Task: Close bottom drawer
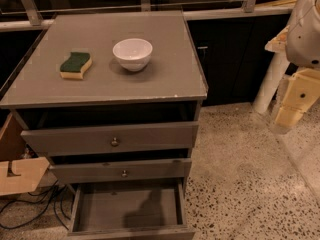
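Observation:
The grey cabinet [115,91] stands in the middle of the camera view with three drawers. The bottom drawer [127,206] is pulled far out toward me, and its empty grey box interior shows. Its front panel [131,232] lies at the picture's lower edge, and its knob is out of view. My gripper [295,104], white arm with pale yellow end parts, hangs at the far right at about the height of the cabinet top. It is well apart from the cabinet and from the bottom drawer and holds nothing that I can see.
The top drawer [115,139] and middle drawer [122,170] stand slightly ajar. A white bowl [132,53] and a green-and-yellow sponge [75,65] lie on the cabinet top. Black cables [35,206] and a light wooden piece [17,176] are at the left. A white post [270,81] stands at the right on the speckled floor [240,174].

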You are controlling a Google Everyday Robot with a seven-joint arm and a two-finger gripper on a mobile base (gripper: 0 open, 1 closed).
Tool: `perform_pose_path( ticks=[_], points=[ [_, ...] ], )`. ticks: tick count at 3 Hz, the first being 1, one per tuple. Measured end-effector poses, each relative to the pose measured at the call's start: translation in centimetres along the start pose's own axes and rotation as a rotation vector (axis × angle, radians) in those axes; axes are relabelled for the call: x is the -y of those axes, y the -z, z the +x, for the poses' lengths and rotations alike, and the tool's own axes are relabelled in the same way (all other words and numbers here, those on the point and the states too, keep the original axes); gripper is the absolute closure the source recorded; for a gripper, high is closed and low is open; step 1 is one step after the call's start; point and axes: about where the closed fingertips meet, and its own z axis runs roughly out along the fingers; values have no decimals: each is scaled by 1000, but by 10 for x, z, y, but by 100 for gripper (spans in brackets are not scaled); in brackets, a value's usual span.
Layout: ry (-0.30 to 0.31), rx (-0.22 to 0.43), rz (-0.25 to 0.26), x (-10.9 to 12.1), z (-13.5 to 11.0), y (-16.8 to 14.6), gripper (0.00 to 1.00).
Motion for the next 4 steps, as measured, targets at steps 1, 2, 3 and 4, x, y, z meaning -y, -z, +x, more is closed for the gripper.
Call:
perform_pose_path(
  ticks=[1,2,3,4],
  points=[
    [0,0,0,0,0,0,0],
    [0,0,0,0,0,0,17],
    [0,0,0,0,0,0,40],
    [0,0,0,0,0,0,71]
  ],
)
